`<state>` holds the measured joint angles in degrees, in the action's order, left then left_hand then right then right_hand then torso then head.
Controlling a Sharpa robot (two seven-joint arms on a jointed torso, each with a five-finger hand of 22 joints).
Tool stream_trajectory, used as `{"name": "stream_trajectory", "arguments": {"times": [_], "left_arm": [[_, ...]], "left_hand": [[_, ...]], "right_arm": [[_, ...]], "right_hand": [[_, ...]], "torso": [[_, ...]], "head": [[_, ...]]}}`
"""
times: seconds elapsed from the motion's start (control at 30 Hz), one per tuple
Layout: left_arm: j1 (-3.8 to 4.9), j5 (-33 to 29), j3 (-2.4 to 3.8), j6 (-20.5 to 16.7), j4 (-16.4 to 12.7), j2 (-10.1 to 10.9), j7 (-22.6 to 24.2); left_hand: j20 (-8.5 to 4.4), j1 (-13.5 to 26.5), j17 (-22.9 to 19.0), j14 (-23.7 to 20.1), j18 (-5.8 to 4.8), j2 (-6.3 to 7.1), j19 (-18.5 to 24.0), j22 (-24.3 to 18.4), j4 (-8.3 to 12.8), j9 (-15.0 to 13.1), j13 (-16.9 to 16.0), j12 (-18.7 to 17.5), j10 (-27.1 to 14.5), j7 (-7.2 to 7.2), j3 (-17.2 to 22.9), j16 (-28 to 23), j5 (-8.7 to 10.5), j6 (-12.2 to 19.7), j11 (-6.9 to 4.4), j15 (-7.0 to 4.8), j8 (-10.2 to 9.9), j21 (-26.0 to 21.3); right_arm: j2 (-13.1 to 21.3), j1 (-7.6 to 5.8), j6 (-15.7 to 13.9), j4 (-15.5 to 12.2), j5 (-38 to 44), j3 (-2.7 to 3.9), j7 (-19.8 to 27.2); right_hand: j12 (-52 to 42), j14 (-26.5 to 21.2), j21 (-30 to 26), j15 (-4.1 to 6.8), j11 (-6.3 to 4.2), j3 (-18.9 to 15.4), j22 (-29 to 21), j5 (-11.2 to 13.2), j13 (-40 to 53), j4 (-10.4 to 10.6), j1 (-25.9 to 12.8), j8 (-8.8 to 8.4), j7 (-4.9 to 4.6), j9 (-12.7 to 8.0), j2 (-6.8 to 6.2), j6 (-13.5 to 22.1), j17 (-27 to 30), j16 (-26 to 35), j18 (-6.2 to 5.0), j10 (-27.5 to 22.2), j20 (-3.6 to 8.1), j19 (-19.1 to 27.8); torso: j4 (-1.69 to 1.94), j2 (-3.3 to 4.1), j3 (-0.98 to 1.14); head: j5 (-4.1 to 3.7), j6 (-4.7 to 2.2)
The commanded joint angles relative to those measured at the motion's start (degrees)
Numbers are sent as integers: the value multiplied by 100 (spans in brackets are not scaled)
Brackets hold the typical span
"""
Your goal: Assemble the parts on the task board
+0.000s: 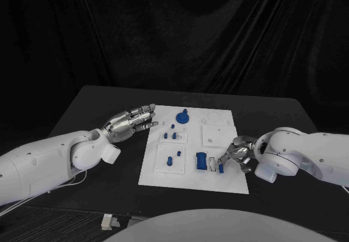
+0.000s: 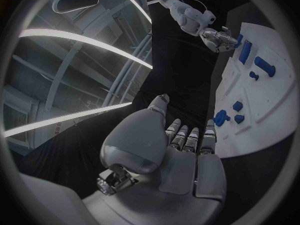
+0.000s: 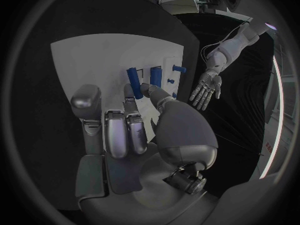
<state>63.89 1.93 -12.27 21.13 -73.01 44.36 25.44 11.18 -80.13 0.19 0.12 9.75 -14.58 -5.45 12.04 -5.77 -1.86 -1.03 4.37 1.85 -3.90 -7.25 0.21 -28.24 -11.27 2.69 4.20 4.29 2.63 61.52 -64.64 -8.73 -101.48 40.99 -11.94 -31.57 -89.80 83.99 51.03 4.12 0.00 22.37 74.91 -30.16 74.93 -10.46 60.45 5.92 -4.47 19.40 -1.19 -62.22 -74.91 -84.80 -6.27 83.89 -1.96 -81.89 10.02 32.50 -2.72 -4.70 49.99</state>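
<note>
The white task board (image 1: pixel 218 182) lies in the middle of the black table. On it are a round blue part (image 1: pixel 182 117) at the far end, small blue pegs (image 1: pixel 170 161) on the left side, and a blue block (image 1: pixel 200 161) near the front. My right hand (image 1: pixel 236 156) is at the board's right edge; its thumb and a finger pinch a thin blue bar (image 1: pixel 221 168) (image 3: pixel 133 79) next to the block (image 3: pixel 155 77). My left hand (image 1: pixel 131 122) (image 2: pixel 181 140) hovers beside the board's far left edge, fingers extended and apart, holding nothing.
A small white object (image 1: pixel 109 221) lies off the table's front left edge. Bare black tabletop (image 1: pixel 109 106) surrounds the board on all sides. Black curtains hang behind the table.
</note>
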Motion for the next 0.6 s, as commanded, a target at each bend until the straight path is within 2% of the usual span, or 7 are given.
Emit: {"name": "stream_trajectory", "arguments": {"times": [0.03, 0.23, 0.5, 0.6], "left_arm": [[-9, -37, 6, 65, -12, -6, 54], [-9, -37, 6, 76, -10, -12, 52], [-9, -37, 6, 86, -9, -17, 50], [-9, -37, 6, 89, -11, -15, 46]], "left_hand": [[17, 32, -4, -1, 65, -25, -15, -6, -23, -5, -6, 33, -6, -40, 10, 22, -33, -1, 42, 17, 32, 19], [17, 32, -4, -1, 65, -25, -15, -6, -23, -5, -6, 33, -6, -40, 10, 22, -33, -1, 42, 17, 32, 19], [17, 32, -4, -1, 65, -25, -15, -6, -23, -5, -6, 33, -6, -40, 10, 22, -33, -1, 42, 17, 32, 19], [17, 32, -4, -1, 65, -25, -15, -6, -23, -5, -6, 33, -6, -40, 10, 22, -33, -1, 42, 17, 32, 19]], "right_arm": [[-70, -6, -209, 66, -412, 0, 101], [-177, -2, -262, 167, -427, 0, 133], [-322, 6, -235, 316, -386, -1, 110], [-371, 11, -215, 369, -372, -1, 84]], "right_hand": [[-20, 425, -4, 4, -25, 397, 625, 33, 1507, -352, -66, 44, -4, -11, 20, 1, -562, -32, -41, 611, 4, -29], [-20, 424, -9, 6, -29, 372, 621, 111, 1507, -307, -156, 67, 1, -4, 25, 37, -562, -34, -43, 611, 4, -25], [-20, 420, -15, 6, -31, 340, 617, 209, 1507, -252, -244, 97, 6, 3, 26, 77, -547, -28, -45, 611, 3, -20], [-20, 418, -31, 6, -32, 310, 612, 338, 1507, -209, -299, 120, 9, 7, 28, 111, -540, -26, -47, 611, 2, -14]], "torso": [[1, 1, -5], [9, 6, -2], [-13, 10, -1], [-12, 7, -1]], "head": [[7, 1], [-11, 1], [15, 1], [14, 1]]}}
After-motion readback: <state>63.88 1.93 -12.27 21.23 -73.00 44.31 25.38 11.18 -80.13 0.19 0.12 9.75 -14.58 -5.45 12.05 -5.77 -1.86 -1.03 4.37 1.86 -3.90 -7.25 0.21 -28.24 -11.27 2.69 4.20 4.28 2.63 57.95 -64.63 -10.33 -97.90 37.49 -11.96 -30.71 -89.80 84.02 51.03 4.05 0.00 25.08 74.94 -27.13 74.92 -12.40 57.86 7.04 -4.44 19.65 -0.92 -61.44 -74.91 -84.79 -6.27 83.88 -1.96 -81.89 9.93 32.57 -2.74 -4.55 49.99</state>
